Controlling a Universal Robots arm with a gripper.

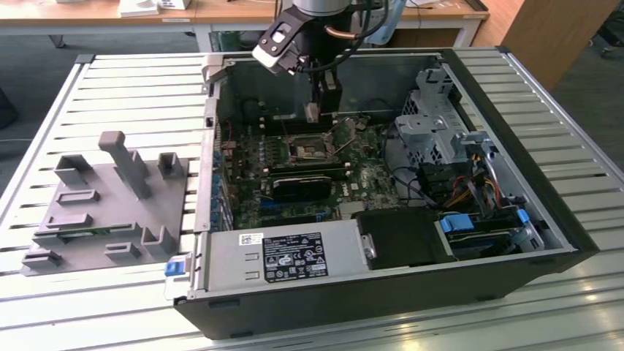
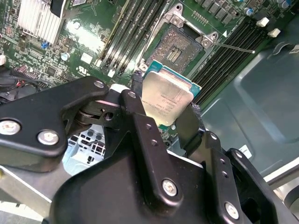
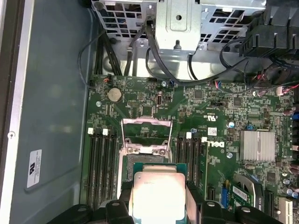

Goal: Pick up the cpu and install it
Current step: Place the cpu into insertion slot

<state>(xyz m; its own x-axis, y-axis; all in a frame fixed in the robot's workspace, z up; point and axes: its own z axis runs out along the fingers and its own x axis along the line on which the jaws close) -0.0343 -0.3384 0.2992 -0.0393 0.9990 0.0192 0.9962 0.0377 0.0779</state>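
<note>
Silver metal slats make the table [image 1: 117,80]; wooden desks [image 1: 98,18] stand behind it in the room. On the table lies an open black computer case [image 1: 546,241]. A grey plastic fixture [image 1: 107,205] stands near the table's edge at the exterior view's left. Over the green motherboard [image 3: 210,112], the black gripper [image 2: 162,108] pinches the cpu [image 2: 166,93], a flat square with a dull silver top and a thin green rim. The cpu hangs above the open socket [image 2: 180,46]. The fingers [image 2: 140,119] hide part of its sides.
</note>
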